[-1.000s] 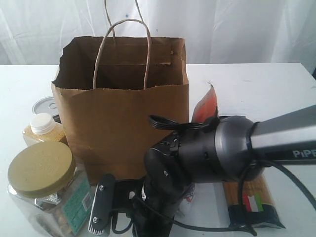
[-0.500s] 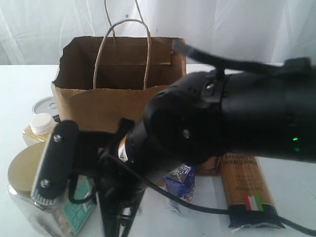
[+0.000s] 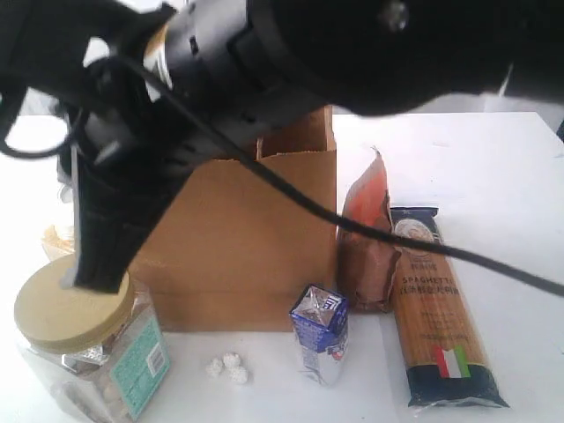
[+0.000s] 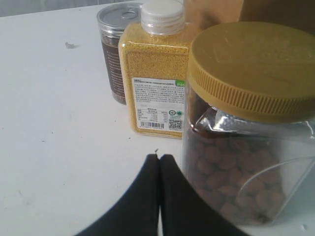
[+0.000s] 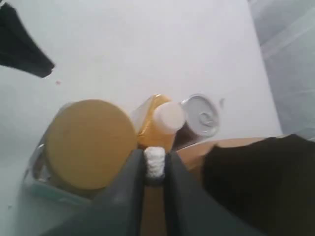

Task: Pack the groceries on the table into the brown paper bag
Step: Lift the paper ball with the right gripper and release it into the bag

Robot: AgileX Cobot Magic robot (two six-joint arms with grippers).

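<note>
Near the brown paper bag [image 3: 238, 251], right tool [image 5: 155, 171] points down, pinching white lump [image 5: 155, 160].

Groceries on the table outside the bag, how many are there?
6. The jar, yellow bottle and tin can stand left of the brown bag; the carton stands before it; the pouch and spaghetti packet are at its right. The arm may hide others.

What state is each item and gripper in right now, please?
paper bag: upright
jar: upright, lid on
yellow bottle: upright, capped
tin can: upright, sealed
carton: upright, closed
pouch: standing on end
spaghetti packet: lying flat
left gripper: shut, empty
right gripper: shut on a white lump
</note>
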